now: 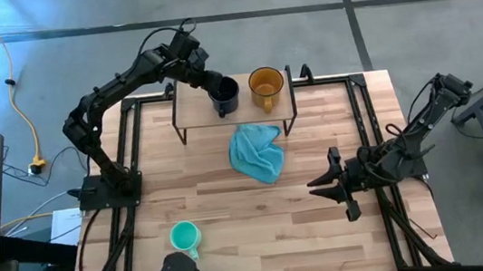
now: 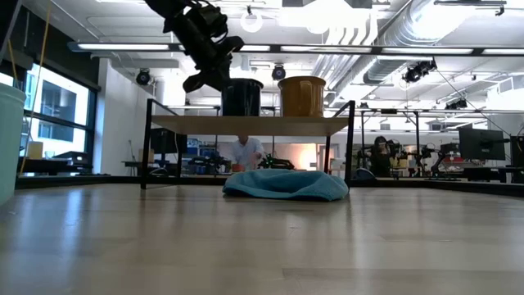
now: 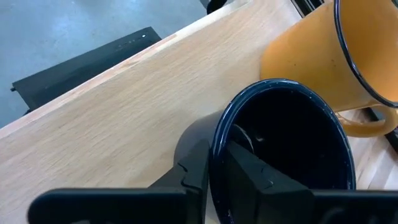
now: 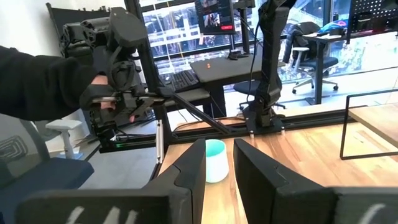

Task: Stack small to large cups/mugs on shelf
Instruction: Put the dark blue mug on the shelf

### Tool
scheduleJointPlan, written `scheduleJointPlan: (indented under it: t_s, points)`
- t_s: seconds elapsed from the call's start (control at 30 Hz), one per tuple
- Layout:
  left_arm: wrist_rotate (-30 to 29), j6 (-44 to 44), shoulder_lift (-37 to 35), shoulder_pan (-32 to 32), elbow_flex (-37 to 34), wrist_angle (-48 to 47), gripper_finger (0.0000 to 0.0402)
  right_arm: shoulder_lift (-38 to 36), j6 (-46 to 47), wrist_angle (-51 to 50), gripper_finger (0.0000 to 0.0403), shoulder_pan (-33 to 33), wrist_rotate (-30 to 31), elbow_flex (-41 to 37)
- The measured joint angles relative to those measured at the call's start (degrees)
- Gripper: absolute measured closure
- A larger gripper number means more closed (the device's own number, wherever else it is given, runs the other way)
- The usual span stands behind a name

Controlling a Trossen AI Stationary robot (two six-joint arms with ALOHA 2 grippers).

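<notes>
Start from the large wood-plank tabletop (image 1: 232,209); at its far edge stands the small light-wood shelf on thin black legs (image 1: 195,109). On the shelf you have the larger amber-yellow mug (image 1: 266,84) and, just beside it on the left arm's side, the dark navy-black mug (image 1: 224,95). The left gripper (image 3: 214,165) is clamped on the rim of this dark mug, one finger inside and one outside the wall.

The relation that matters for you: the small teal-green mug (image 1: 184,237) stands alone at the near edge of the table, well apart from the shelf, on the left arm's side. The right gripper (image 1: 327,184) is held high over the table on the other side, fingers apart and holding nothing, pointing toward that small mug. I judge that both arms could reach it, but the left one must let go first.

The low view shows both mugs upright on the board; whether the dark one is fully seated, it probably is, but I cannot be sure. The light blue crumpled cloth (image 1: 257,152) lies just in front of the shelf.
</notes>
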Motion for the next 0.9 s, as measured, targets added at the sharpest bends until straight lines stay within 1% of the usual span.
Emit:
scheduleJointPlan:
  t_s: [0.27, 0.33, 0.47, 0.57, 0.8, 0.9]
  points:
    - [-0.8, -3.6, 0.0, -0.1, 0.0, 1.0, 0.0391, 0.0, 0.0, -1.0, 0.033, -1.1, -1.9, 0.0]
    - [-0.8, -4.3, 0.0, -0.1, 0.0, 1.1, 0.0386, 0.0, 0.0, -1.3, 0.033, -1.1, -1.9, 0.0]
    - [-0.5, -5.9, -0.1, -0.1, 0.1, 1.5, 0.0359, 0.0, 0.1, -1.8, 0.033, -1.1, -2.3, 0.0]
    - [-0.5, -6.3, -0.1, -0.1, 0.1, 1.6, 0.0354, 0.0, 0.2, -2.2, 0.033, -1.1, -2.8, 0.0]
    - [-0.3, -6.0, -0.1, -0.9, 0.1, 2.0, 0.0384, 0.0, 0.4, -2.3, 0.033, -1.1, -3.2, 0.0]
    - [-0.1, -5.9, -0.2, -0.9, 0.1, 2.2, 0.0385, 0.0, 0.5, -2.3, 0.033, -1.1, -3.3, 0.0]
